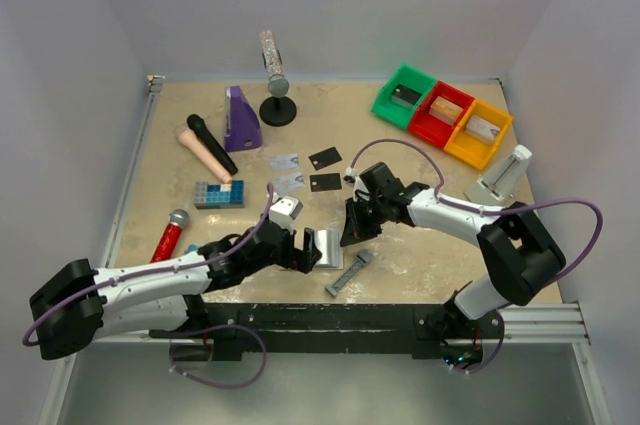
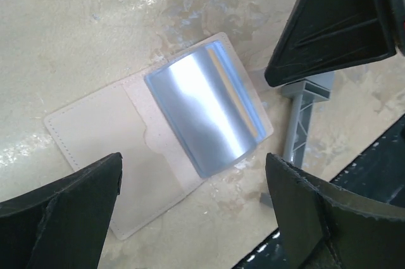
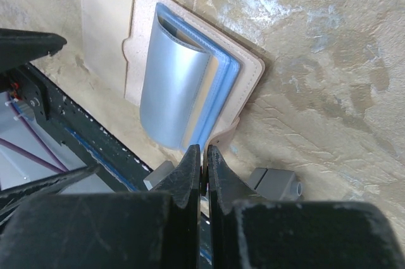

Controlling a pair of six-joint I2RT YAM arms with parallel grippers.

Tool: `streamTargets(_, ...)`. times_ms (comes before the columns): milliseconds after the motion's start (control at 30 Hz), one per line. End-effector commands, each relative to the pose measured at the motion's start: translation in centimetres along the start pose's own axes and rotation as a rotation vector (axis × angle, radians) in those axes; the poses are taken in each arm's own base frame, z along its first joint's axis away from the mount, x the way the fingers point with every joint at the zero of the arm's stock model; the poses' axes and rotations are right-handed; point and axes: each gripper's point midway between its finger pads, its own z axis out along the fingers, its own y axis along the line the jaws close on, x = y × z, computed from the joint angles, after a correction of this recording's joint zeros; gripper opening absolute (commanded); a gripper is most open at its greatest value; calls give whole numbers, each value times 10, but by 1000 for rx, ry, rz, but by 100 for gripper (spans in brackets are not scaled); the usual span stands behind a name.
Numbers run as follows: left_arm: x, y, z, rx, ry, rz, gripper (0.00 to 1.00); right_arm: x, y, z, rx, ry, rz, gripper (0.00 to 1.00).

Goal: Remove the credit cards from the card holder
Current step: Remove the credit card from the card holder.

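Beige table [image 1: 420, 255]. The left gripper [image 2: 193, 158] hangs with fingers spread wide over the open card holder [image 2: 101, 155], which lies close to the table's near edge. The right gripper [image 3: 204, 155], fingers pressed together, touches the holder's right edge. Four credit cards [image 1: 325, 182] lie farther back on the table.

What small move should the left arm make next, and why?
Probably lift the left gripper away from the card holder: its jaws stand open and empty, and four credit cards already lie out beyond it. Whether the pocket hides another card, I cannot tell.
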Motion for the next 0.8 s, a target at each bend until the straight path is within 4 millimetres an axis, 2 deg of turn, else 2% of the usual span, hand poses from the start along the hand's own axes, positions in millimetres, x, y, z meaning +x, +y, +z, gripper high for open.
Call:
streamTargets(0,-3,18,2,-137,-42,176,100,-9,9,-7,-16,-28,-31,0)
streamTargets(133,5,21,1,-207,-9,272,100,-9,9,-8,-10,-27,-33,0)
streamTargets(267,7,17,-1,-188,-24,304,98,-10,9,-8,-8,-24,-33,0)
streamTargets(433,15,7,0,-137,-12,362,95,-11,9,-6,-8,-21,-32,0)
streamTargets(533,15,-9,6,-96,-18,392,93,-12,10,-6,-11,-24,-29,0)
streamTargets(633,13,-18,5,-84,-23,361,88,-13,10,-6,-10,-26,-30,0)
streamTargets(767,0,-30,-2,-44,-81,258,85,-12,10,-6,-13,-26,-29,0)
